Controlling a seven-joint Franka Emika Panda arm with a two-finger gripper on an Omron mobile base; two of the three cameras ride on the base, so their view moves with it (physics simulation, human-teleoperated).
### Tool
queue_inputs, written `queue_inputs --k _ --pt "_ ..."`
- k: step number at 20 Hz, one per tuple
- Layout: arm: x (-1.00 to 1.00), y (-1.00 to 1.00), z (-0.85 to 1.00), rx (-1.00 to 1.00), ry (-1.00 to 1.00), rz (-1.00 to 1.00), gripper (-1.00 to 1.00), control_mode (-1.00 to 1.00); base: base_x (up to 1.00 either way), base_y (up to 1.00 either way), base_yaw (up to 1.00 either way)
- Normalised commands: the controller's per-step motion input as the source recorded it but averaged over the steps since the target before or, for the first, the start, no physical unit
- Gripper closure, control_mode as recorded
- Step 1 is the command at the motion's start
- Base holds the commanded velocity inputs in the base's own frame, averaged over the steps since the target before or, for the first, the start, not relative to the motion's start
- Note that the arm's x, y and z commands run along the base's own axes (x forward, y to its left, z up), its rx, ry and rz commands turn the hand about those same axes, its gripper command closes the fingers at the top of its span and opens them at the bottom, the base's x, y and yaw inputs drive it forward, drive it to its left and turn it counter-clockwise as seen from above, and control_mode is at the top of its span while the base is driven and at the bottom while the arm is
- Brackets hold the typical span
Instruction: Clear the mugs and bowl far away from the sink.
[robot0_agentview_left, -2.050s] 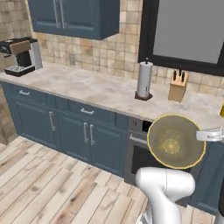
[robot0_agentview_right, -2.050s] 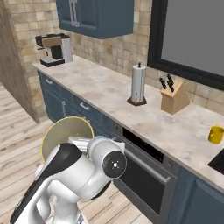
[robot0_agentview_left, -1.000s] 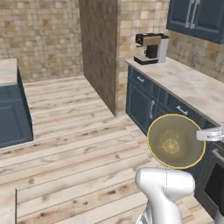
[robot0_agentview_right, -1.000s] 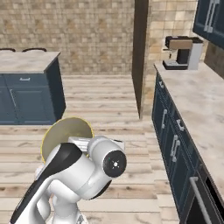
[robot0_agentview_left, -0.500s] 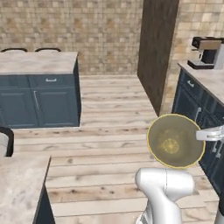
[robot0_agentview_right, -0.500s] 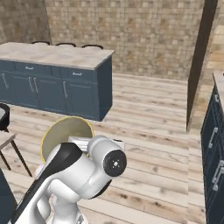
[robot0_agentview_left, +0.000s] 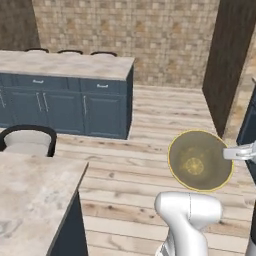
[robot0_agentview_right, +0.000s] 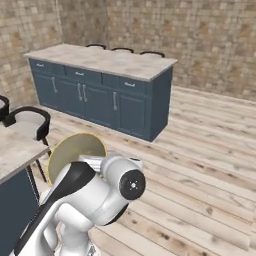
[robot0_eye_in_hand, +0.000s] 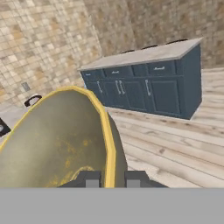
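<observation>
The hand (robot0_eye_in_hand: 110, 178) was clamped on the yellowish rim of the bowl (robot0_agentview_left: 199, 160), one dark finger tip (robot0_eye_in_hand: 92, 179) on the inner side of the rim and the other on the outer side. The bowl hung in the air above the wooden floor (robot0_agentview_left: 150, 150), tipped up on edge, so that its speckled olive inside faced the left base view and the right base view.

Taking the bowl as the landmark: the blue island cabinet (robot0_agentview_left: 75, 100), with a pale marble top, stood well apart from it across the planks, farther out and to the left in the left base view. In the hand view the same cabinet showed past the bowl's rim, against a stone-tiled wall (robot0_agentview_left: 125, 35). Dark chair backs rose just behind the island's far edge. A nearer marble desk (robot0_agentview_left: 30, 200) lay to the left of the bowl and lower in the frame, with a black round-backed stool (robot0_agentview_left: 27, 142) with a pale seat just beside its corner. A dark brown pillar (robot0_agentview_left: 227, 70) stood beyond the bowl to the right. The robot's white arm (robot0_agentview_left: 187, 220) rose directly below the bowl.
</observation>
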Motion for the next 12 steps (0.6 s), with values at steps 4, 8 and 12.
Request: queue_inputs --k 4,8,12 --pt "0.0 0.0 0.0 0.0 0.0 0.0 1.0 1.0 0.09 0.46 0.35" --pt "0.0 0.0 0.0 0.0 0.0 0.0 1.0 1.0 0.1 0.41 0.35" --pt "0.0 0.0 0.0 0.0 0.0 0.0 1.0 1.0 0.14 0.31 0.38"
